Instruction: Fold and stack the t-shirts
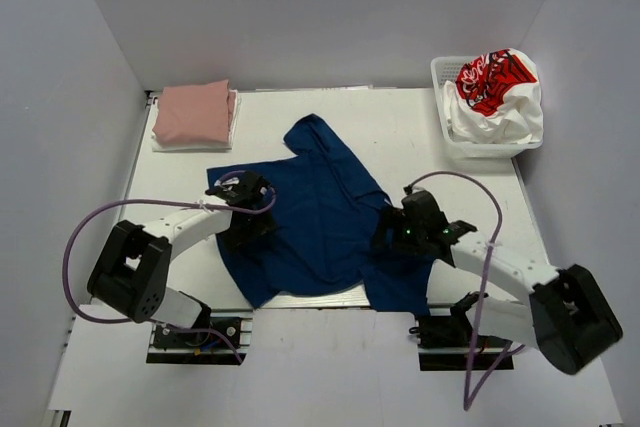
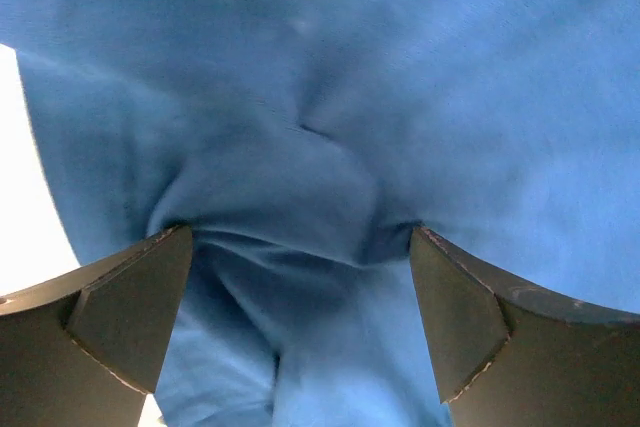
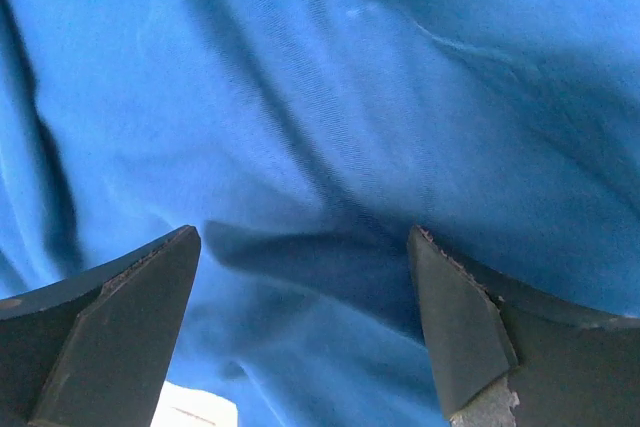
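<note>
A navy blue t-shirt lies spread and rumpled across the middle of the table, print not visible. My left gripper is down on its left edge, jaws open, with bunched blue cloth between the fingers. My right gripper is down on its right side, jaws open, with a blue fold between the fingers. A folded dusty-pink t-shirt lies on a white one at the far left. A white t-shirt with red graphic is heaped in the basket.
The white lattice basket stands at the far right corner. Only the shirt's near corners reach the table's near edge between the arm bases. Grey walls close in the left, right and back.
</note>
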Robot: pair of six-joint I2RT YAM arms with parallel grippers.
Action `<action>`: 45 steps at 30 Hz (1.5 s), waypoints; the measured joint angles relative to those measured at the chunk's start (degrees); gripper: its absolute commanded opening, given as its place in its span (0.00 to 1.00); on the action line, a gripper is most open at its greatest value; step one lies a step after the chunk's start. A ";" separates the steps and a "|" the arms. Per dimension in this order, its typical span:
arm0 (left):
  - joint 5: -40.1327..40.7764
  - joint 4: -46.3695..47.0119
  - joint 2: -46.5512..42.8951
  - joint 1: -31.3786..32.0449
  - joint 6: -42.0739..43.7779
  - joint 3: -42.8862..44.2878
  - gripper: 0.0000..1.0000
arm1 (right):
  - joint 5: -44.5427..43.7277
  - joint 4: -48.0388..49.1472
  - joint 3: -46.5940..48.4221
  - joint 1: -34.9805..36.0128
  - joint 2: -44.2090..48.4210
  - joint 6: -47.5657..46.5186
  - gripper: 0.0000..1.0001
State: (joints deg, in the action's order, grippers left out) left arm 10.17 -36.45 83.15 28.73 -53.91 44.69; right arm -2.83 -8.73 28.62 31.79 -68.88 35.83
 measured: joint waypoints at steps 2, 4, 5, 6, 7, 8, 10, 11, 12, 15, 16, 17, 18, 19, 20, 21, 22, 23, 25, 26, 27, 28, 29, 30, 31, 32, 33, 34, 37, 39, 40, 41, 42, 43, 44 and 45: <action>4.09 -4.76 -0.85 -0.90 -1.27 -0.04 1.00 | 2.49 -4.00 -1.75 1.44 4.35 0.81 0.90; 7.45 -8.04 -1.55 -1.77 -1.90 0.35 1.00 | 4.50 -8.17 -2.10 3.39 7.34 0.81 0.90; 9.31 -10.32 -1.55 -2.29 -2.10 1.38 1.00 | 4.98 -9.81 -2.01 4.22 8.44 0.44 0.90; 10.80 -12.02 -1.27 -2.62 -2.12 2.89 1.00 | 5.01 -11.45 -1.44 5.14 8.96 -0.46 0.90; 12.33 -13.53 -0.76 -3.02 -2.03 5.18 1.00 | 4.74 -12.79 -0.42 5.88 8.94 -1.68 0.90; 13.35 -14.25 -0.31 -3.28 -1.70 7.32 1.00 | 4.22 -13.81 1.01 6.34 8.63 -3.15 0.90; 15.13 -14.47 0.35 -3.56 -0.63 12.41 1.00 | 1.05 -14.78 5.99 6.93 6.60 -6.51 0.90; 15.74 -13.90 0.46 -3.56 0.11 14.60 1.00 | -0.57 -14.34 8.70 6.99 5.25 -8.33 0.90; 16.26 -12.96 0.52 -3.56 0.94 16.39 1.00 | -2.21 -13.44 11.47 7.02 3.61 -10.16 0.90; 16.57 -9.51 1.20 -4.11 3.21 19.78 1.00 | -7.74 -8.59 19.06 6.99 -3.54 -14.60 0.90; 16.48 -8.81 2.05 -4.42 3.76 20.61 1.00 | -9.22 -7.65 21.66 6.99 -6.82 -15.76 0.90; 16.39 -8.48 3.39 -4.92 4.31 21.73 1.00 | -10.58 -7.41 24.79 6.95 -10.56 -16.87 0.89; 16.35 -7.93 5.20 -5.46 4.87 22.82 1.00 | -11.56 -6.99 28.02 6.95 -14.75 -17.77 0.89; 16.20 -7.37 6.95 -5.95 5.49 23.54 1.00 | -12.46 -6.27 30.56 6.91 -18.40 -18.43 0.87; 16.09 -6.58 8.79 -6.56 6.05 24.02 1.00 | -13.44 -5.49 33.16 6.84 -22.18 -18.99 0.87; 15.72 -5.88 10.82 -7.13 6.62 24.41 1.00 | -14.10 -5.64 35.71 6.84 -25.59 -19.52 0.87; 15.41 -5.09 12.74 -7.67 7.13 24.55 1.00 | -14.62 -6.16 38.12 6.84 -28.76 -19.87 0.87; 14.99 -4.68 14.36 -8.24 7.54 24.57 1.00 | -15.17 -6.34 40.79 6.84 -31.87 -20.33 0.87; 13.94 -3.78 17.57 -9.38 8.31 24.57 1.00 | -16.04 -6.82 47.12 6.82 -38.95 -21.51 0.82; 13.60 -3.43 18.73 -9.70 8.59 24.57 1.00 | -16.11 -6.78 48.17 6.80 -40.19 -21.68 0.77; 13.29 -3.17 19.78 -10.36 9.01 24.57 1.00 | -16.70 -7.72 50.42 6.73 -42.42 -21.90 0.70; 13.14 -2.95 20.70 -10.86 9.25 24.59 1.00 | -17.07 -7.82 52.50 6.67 -44.65 -22.16 0.59; 13.14 -2.71 21.35 -11.26 9.46 24.59 1.00 | -17.57 -8.02 54.12 6.62 -46.56 -22.25 0.44; 13.09 -2.51 21.92 -11.78 9.62 24.59 1.00 | -18.18 -8.41 55.28 6.54 -48.09 -22.21 0.44; 13.09 -2.36 22.32 -12.31 9.97 24.57 1.00 | -18.93 -9.14 56.26 6.40 -49.37 -21.55 0.44; 13.09 -2.23 22.49 -12.63 10.05 24.57 1.00 | -19.58 -9.68 57.00 6.16 -50.45 -21.14 0.42; 13.09 -1.99 22.53 -13.05 10.29 24.48 1.00 | -19.98 -10.36 57.51 5.90 -51.25 -20.90 0.40; 13.11 -1.40 22.51 -13.44 10.67 24.17 1.00 | -20.44 -10.93 57.90 5.46 -51.84 -20.46 0.36; 12.83 0.90 22.47 -14.43 11.74 22.84 1.00 | -21.88 -11.96 58.62 4.17 -51.98 -20.09 0.05; 12.72 2.25 22.27 -14.93 12.76 22.43 1.00 | -22.62 -12.59 58.62 2.95 -52.00 -19.56 0.00; 12.61 2.69 22.29 -15.17 13.25 22.40 1.00 | -22.95 -12.87 58.62 2.12 -52.00 -19.32 0.00; 12.37 3.28 22.32 -15.41 13.99 22.36 1.00 | -23.21 -13.09 58.71 1.38 -52.00 -19.32 0.00; 12.11 4.02 22.45 -15.58 14.49 22.29 1.00 | -23.43 -13.33 58.82 0.63 -52.00 -19.34 0.00; 11.69 4.72 22.60 -15.74 14.99 22.29 1.00 | -23.50 -13.51 58.93 -0.02 -51.98 -19.45 0.00; 11.26 5.60 22.88 -15.89 15.56 22.32 1.00 | -23.65 -13.51 58.99 -0.76 -51.93 -19.65 0.00; 10.95 6.01 23.19 -15.91 15.89 22.58 1.00 | -23.74 -13.46 59.06 -1.60 -51.84 -19.93 0.00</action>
State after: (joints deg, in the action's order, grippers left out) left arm 21.12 -30.44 106.34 12.82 -38.02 67.26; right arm -26.57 -22.20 87.68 30.20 -120.73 15.90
